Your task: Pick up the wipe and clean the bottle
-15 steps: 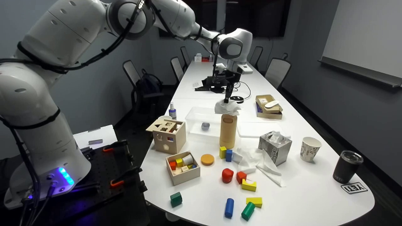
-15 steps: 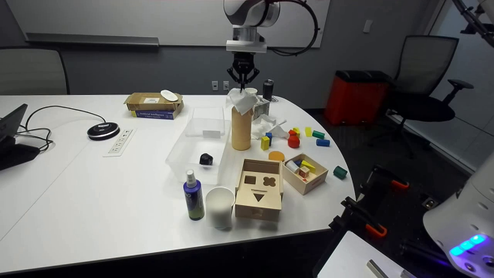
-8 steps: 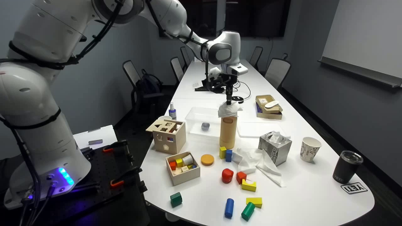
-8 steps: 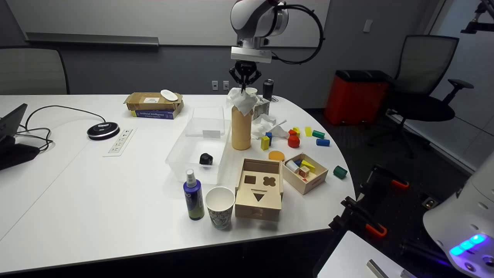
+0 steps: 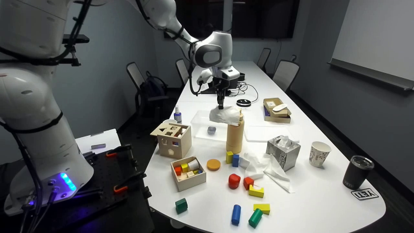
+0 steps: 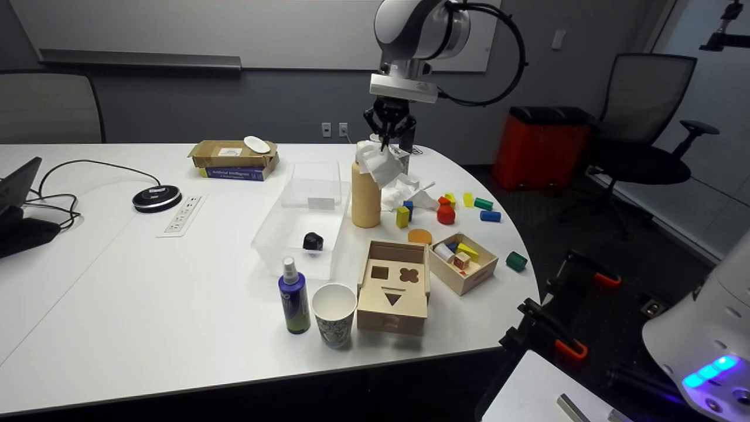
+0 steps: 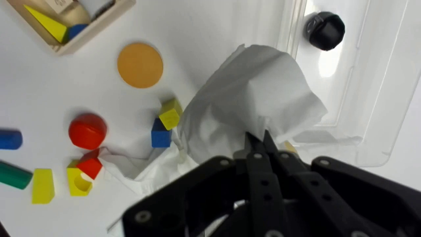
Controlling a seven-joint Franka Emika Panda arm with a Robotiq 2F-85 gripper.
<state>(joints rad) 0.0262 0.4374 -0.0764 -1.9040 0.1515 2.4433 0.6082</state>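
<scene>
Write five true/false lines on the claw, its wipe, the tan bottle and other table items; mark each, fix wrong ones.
1. The claw is shut on a wipe. True.
2. The tan bottle stands upright beside the clear bin. True.
3. That wipe lies flat on the table. False: the claw holds it up.
4. The spray bottle stands beside a patterned cup. True.
5. The clear bin holds a red block. False: a dark object sits inside it.
</scene>
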